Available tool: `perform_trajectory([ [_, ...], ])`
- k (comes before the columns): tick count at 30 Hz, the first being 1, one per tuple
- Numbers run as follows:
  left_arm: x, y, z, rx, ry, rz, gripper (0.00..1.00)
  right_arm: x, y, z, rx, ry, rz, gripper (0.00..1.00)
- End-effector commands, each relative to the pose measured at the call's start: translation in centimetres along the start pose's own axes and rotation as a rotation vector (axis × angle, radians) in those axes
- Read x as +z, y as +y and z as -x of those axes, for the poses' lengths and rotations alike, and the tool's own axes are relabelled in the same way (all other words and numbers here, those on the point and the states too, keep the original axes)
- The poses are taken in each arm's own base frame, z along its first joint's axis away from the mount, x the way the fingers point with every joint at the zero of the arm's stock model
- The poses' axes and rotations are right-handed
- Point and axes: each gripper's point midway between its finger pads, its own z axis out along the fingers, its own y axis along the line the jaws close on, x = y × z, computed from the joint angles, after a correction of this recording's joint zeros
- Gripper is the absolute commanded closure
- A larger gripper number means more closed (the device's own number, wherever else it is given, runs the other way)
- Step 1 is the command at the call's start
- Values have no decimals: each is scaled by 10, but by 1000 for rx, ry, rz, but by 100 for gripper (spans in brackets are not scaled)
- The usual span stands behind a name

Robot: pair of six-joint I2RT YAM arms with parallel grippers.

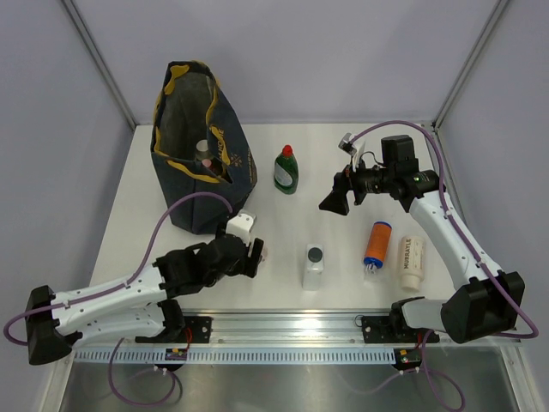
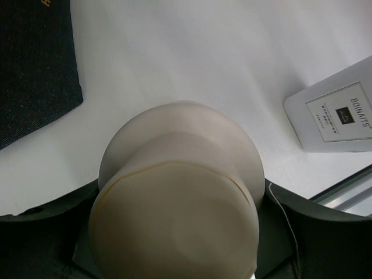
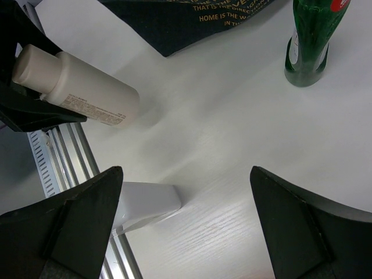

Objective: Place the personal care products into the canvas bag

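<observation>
Left gripper (image 1: 255,254), in the top external view, is shown clenched on a whitish bottle (image 1: 263,251) over the near part of the table (image 1: 292,215). The canvas bag (image 1: 193,129) is seen standing upright beyond this gripper and slightly to its left, mouth open. A clear bottle with a dark cap (image 1: 314,266) rests just to the gripper's right. The right gripper (image 1: 334,202) is held spread wide and empty. A green bottle with a red cap (image 1: 286,169) stands upright to its left, between it and the bag. An orange bottle with a blue cap (image 1: 376,245) and a cream tube (image 1: 412,262) rest side by side nearer the arm bases than that gripper. In the left wrist view, the whitish bottle (image 2: 180,151) is seen filling the gap between the two dark fingers (image 2: 40,238), one end turned to the camera; a corner of the bag (image 2: 35,64) appears ahead on the left, and the labelled clear bottle (image 2: 334,113) ahead on the right. In the right wrist view, the fingers (image 3: 70,226) are seen parted with nothing between them. The green bottle (image 3: 308,40) is found ahead on the right, the bag (image 3: 192,17) straight ahead, and the gripped whitish bottle (image 3: 81,90) ahead on the left. The clear bottle (image 3: 148,206) lies just beside the left-hand finger.
</observation>
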Motion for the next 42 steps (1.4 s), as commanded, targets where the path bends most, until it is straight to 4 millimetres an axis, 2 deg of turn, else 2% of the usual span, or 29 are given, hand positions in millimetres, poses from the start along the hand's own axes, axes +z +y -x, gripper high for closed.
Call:
perform_trajectory([
  [1, -24, -34, 78, -34, -223, -159, 100, -1, 2, 2, -9, -8, 22, 1],
  [3, -31, -39, 91, -36, -247, -180, 100, 0, 2, 1, -7, -6, 22, 0],
  [4, -39, -45, 107, -42, -277, -207, 100, 0, 2, 1, -7, -5, 21, 1],
  [6, -45, -50, 122, -34, -305, -220, 100, 0, 2, 2, -7, -5, 21, 0],
  [7, -55, -52, 141, -46, -344, -231, 100, 0, 2, 1, -7, -5, 21, 1],
  [9, -59, -55, 158, -39, -368, -230, 100, -1, 2, 2, -8, -6, 19, 0],
  [10, -71, -57, 178, -54, -407, -242, 100, -1, 2, 2, -9, -7, 17, 0],
  [13, -80, -59, 207, -47, -450, -240, 100, -1, 1, 2, -13, -9, 12, 0],
  [14, -94, -57, 231, -66, -499, -244, 100, -1, 1, 2, -14, -9, 10, 1],
  [16, -99, -56, 254, -59, -539, -239, 100, -1, 1, 2, -17, -10, 8, 0],
  [17, -102, -48, 268, -67, -564, -220, 100, -1, 1, 2, -16, -10, 7, 0],
  [18, -120, -45, 293, -73, -621, -225, 100, -2, 1, 2, -19, -11, 5, 0],
  [19, -116, -42, 303, -67, -623, -207, 100, -2, 1, 1, -18, -10, 5, 0],
  [20, -118, -25, 318, -78, -647, -161, 100, -1, 0, 0, -17, -9, 4, 1],
  [21, -137, -15, 343, -88, -708, -146, 100, -2, 1, 0, -18, -10, 4, 1],
  [22, -141, -6, 353, -81, -722, -130, 100, -2, 0, -2, -16, -8, 3, 1],
  [23, -134, 2, 364, -76, -722, -96, 100, -2, 1, -2, -20, -10, 2, 1],
  [24, -134, 28, 376, -86, -743, -20, 100, -2, 0, -2, -21, -11, 1, 0],
  [25, -152, 40, 395, -94, -791, 1, 100, -2, 1, -3, -23, -10, 1, 0],
  [26, -142, 68, 405, -108, -791, 80, 100, -2, 0, -4, -26, -9, -2, 1],
  [28, -151, 93, 424, -128, -840, 132, 100, -2, 0, -6, -26, -6, -7, 0],
  [29, -144, 121, 428, -144, -838, 205, 100, -3, 0, -6, -32, -5, -7, 0],
  [31, -148, 145, 438, -166, -860, 261, 100, -4, 0, -8, -35, -2, -12, 0],
  [32, -147, 165, 439, -182, -859, 310, 100, -4, -1, -8, -45, 0, -15, 1],
  [33, -135, 175, 438, -182, -834, 330, 100, -4, -1, -9, -46, 3, -16, 1],
  [35, -126, 198, 435, -199, -811, 381, 100, -4, -3, -10, -48, 6, -19, 0],
  [37, -106, 210, 427, -206, -765, 390, 100, -3, -3, -10, -45, 7, -17, 1],
  [38, -91, 219, 417, -206, -727, 408, 100, -3, -4, -10, -47, 6, -18, 1],
  [42, -57, 250, 392, -196, -639, 506, 100, -2, -6, -10, -47, 14, -18, 1],
])
